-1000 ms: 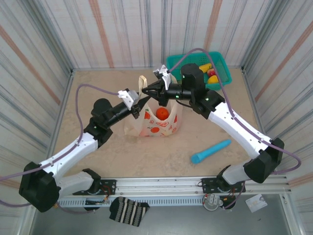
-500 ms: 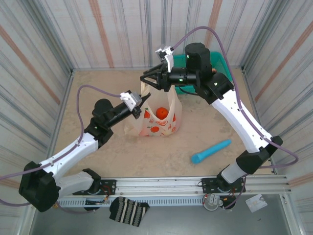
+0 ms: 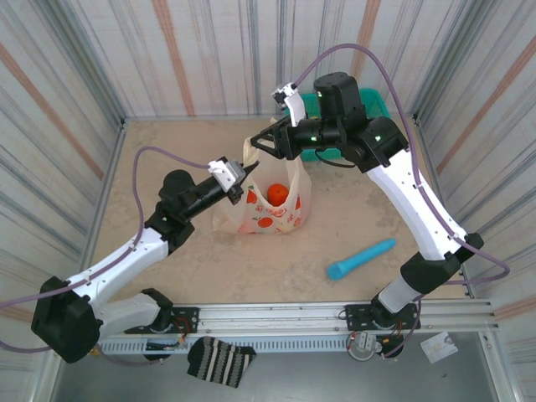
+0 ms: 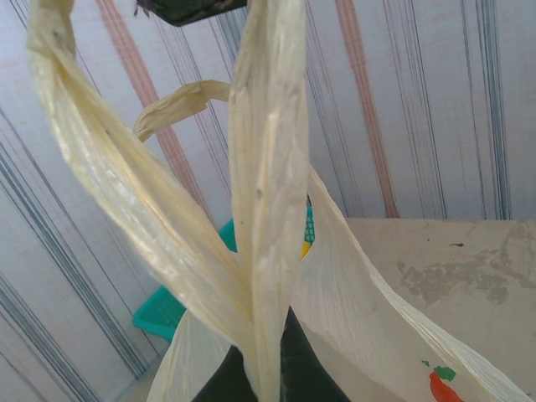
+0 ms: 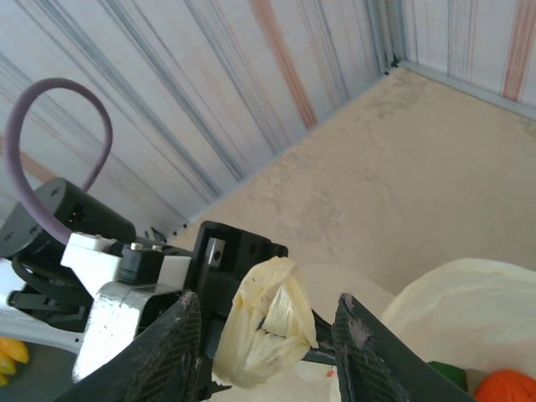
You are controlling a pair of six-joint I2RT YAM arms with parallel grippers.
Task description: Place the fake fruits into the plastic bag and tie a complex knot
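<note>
Handles of the plastic bag [image 4: 266,209] mostly hide the left gripper [image 4: 270,377] (bag body cropped below).

Taut handles [image 4: 264,167] cross above the plastic bag [image 3: 289,219]

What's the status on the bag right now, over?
Left gripper shut on bag handle. Right gripper open, handle loop between its fingers. Orange fruit in plastic bag, bag upright. Blue stick well aside.

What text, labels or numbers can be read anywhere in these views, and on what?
No readable text in any view.
plastic bag: printed fruit pictures only, no letters visible.
white tag below the front rail: any print on it is too small to read.
</note>
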